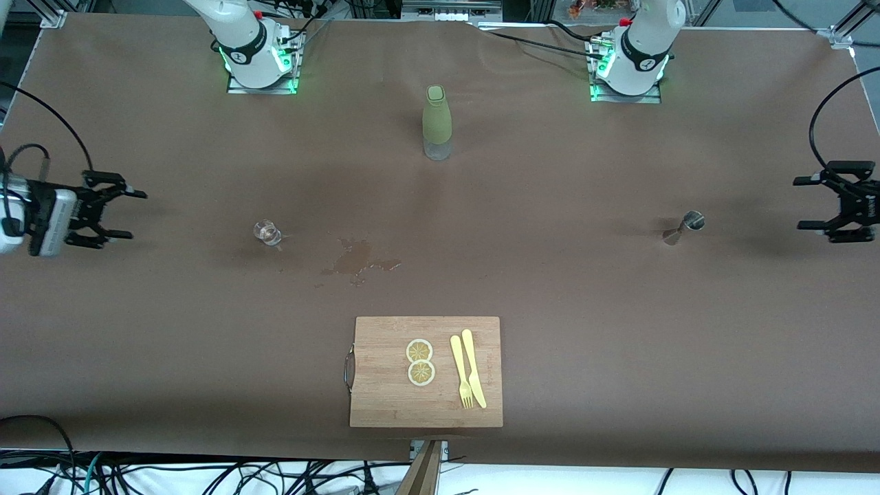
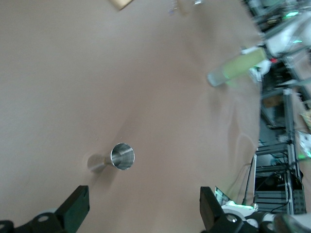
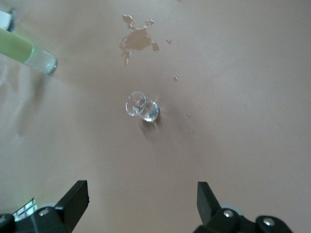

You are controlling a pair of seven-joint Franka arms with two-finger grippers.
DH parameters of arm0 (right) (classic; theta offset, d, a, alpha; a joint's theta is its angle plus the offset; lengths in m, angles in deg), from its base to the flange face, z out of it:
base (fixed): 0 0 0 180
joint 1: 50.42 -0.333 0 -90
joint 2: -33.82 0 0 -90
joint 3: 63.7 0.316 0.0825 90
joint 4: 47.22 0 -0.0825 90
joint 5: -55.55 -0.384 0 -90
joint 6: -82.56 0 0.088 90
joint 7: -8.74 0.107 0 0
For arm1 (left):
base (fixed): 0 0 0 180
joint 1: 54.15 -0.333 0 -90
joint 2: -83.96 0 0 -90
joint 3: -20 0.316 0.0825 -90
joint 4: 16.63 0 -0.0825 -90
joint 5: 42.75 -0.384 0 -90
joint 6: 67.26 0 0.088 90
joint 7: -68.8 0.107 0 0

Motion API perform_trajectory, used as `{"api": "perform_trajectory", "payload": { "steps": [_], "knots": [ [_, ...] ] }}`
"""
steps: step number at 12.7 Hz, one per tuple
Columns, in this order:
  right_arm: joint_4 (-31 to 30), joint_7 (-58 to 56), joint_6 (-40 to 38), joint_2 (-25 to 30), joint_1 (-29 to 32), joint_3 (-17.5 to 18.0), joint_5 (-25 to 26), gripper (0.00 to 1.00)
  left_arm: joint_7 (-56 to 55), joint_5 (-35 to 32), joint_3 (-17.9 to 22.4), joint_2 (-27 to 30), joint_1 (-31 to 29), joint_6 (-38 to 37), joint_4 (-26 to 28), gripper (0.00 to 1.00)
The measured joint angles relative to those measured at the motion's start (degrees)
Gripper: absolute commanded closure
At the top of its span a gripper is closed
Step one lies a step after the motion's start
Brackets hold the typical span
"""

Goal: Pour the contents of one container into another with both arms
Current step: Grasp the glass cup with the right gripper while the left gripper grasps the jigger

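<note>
Both claws hang with fingers spread and hold nothing: right gripper [image 1: 117, 215] at the front view's left edge, left gripper [image 1: 815, 203] at its right edge. Clear glass [image 1: 267, 232] stands left of centre, silver cup [image 1: 685, 226] right of centre.

Count of items sitting on the table [image 1: 619, 330]:

- Clear glass [image 1: 267, 232]: one is standing.
- Silver metal cup [image 1: 685, 226]: one is standing.
- Olive-green bottle [image 1: 436, 122]: one is standing upright.
- Wooden cutting board [image 1: 385, 385]: one is lying flat.
- Lemon slices [image 1: 420, 361]: two are resting on the board.
- Yellow knife [image 1: 474, 375]: one is lying on the board.
- Yellow fork [image 1: 460, 370]: one is lying beside the knife.
- Wet stain [image 1: 357, 260]: one patch is showing.
- Grippers: two are showing, left gripper [image 1: 811, 203] and right gripper [image 1: 127, 214].
</note>
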Motion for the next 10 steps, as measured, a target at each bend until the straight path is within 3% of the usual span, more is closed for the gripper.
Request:
{"api": "perform_trajectory", "payload": {
  "steps": [6, 10],
  "knots": [
    [-3.8, -30.3, 0.6, -11.7, 0.0, 0.2, -18.6, 0.0, 30.0, 9.2, 0.4, -12.3, -5.1, -2.4, 2.3, 0.0],
    [-3.8, -44.1, -0.8, -16.6, -0.2, 4.0, -23.2, 0.01, 46.3, 16.0, 0.4, -21.6, -7.2, -4.2, 3.7, 0.0]
  ]
}}
